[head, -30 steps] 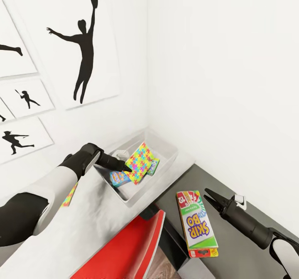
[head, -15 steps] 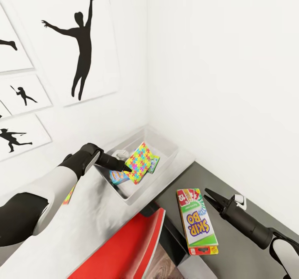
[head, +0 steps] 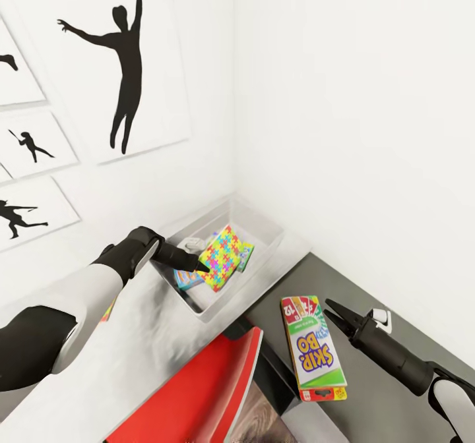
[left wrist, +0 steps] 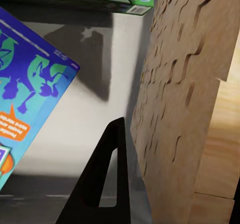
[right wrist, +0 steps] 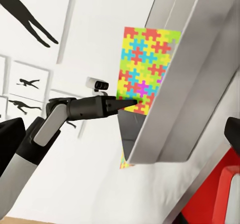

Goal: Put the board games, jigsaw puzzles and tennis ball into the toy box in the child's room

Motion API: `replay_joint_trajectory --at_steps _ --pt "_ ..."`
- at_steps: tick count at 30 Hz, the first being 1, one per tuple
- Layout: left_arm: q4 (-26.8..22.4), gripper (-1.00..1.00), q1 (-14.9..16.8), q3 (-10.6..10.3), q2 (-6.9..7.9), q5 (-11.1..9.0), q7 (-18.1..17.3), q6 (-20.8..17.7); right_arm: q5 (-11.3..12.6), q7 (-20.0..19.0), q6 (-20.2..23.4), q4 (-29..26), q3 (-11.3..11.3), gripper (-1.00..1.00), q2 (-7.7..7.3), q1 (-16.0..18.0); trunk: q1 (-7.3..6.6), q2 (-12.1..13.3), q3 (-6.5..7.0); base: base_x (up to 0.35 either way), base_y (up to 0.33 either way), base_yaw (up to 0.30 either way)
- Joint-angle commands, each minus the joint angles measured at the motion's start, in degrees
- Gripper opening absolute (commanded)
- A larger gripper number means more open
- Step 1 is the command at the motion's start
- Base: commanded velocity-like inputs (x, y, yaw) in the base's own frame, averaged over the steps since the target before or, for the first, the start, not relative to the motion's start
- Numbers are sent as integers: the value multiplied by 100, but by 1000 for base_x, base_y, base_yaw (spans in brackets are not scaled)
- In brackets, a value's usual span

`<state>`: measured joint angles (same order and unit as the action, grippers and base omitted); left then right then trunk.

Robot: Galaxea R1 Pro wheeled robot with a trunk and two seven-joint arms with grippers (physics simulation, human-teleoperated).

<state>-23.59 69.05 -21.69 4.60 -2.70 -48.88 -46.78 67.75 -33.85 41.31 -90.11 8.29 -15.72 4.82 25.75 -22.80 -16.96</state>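
Left fingers (head: 201, 266) pinching jigsaw puzzle (head: 223, 258) | tilted in toy box (head: 260, 232)

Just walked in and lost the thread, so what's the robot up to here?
It is tidying toys into the grey toy box on the table. The left gripper holds a jigsaw puzzle by its edge, tilted inside the box beside a blue board game. The right gripper is open next to the Skip-Bo box, which is not in its jaws.
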Motion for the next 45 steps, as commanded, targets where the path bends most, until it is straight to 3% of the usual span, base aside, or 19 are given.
replay_joint_trajectory --at_steps 1,9,15,25,26,39,43,45 --pt "-9 -100 5 -29 6 -29 -3 -33 23 1 39 0 6 100 0 3 3 -11 -20 0 0 0" --pt "-21 -100 11 0 9 -29 1 -37 26 -3 31 0 22 100 2 3 3 -11 -87 0 0 0" --pt "-39 -100 12 8 25 -29 1 -40 28 -57 27 -1 166 100 37 2 3 -11 -95 0 0 0" --pt "-49 -100 12 16 41 -29 9 -33 28 -181 27 -3 190 100 43 2 3 -11 -96 0 0 0" --pt "-49 100 12 16 41 -29 9 -33 28 -182 27 -1 190 100 43 2 3 -11 -96 0 0 0" --pt "-58 100 12 8 67 -26 78 -33 28 -183 27 -1 190 100 44 2 3 -11 -96 0 0 0" --pt "-233 100 12 37 189 -34 408 -37 28 -184 27 -2 190 100 43 2 3 -11 -96 0 0 0" --pt "-520 100 12 50 347 -43 475 -77 28 -184 27 -1 190 100 43 2 3 -11 -96 0 0 0"
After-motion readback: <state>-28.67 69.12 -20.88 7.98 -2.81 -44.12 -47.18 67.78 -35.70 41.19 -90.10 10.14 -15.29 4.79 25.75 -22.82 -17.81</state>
